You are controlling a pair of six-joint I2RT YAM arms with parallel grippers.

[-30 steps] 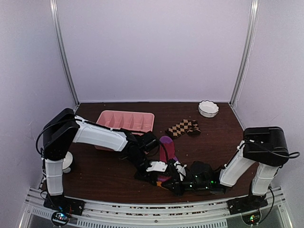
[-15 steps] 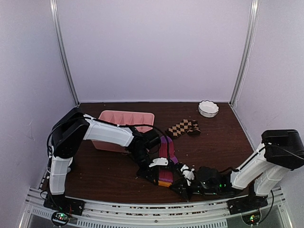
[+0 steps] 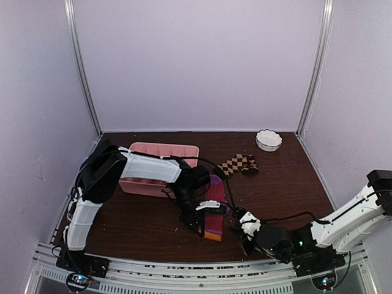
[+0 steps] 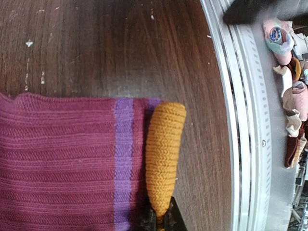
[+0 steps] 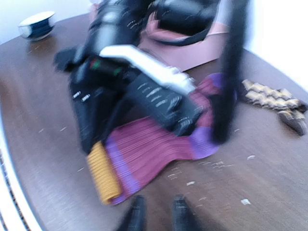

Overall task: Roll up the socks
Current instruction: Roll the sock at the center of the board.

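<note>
The magenta-pink sock (image 3: 215, 195) lies flat on the table, purple toe far, its orange cuff (image 3: 213, 235) rolled into a small tube at the near end. My left gripper (image 3: 201, 231) is shut on one end of that orange roll (image 4: 164, 154), with the purple stripe (image 4: 123, 159) beside it. My right gripper (image 3: 240, 236) is open and empty, just right of the cuff and clear of the sock; its fingertips (image 5: 136, 216) hover over bare table in front of the sock (image 5: 154, 147). The brown-and-tan checkered sock (image 3: 237, 164) lies loose farther back; it also shows in the right wrist view (image 5: 274, 98).
A pink divided tray (image 3: 160, 155) stands behind the left arm. A white bowl (image 3: 268, 140) sits at the back right. The metal rail at the table's near edge (image 4: 243, 144) runs close to the rolled cuff. Crumbs speckle the wood near the sock.
My right gripper has let go of the cuff end and drawn back to the right, away from the sock. My left gripper stays shut on the orange roll.
</note>
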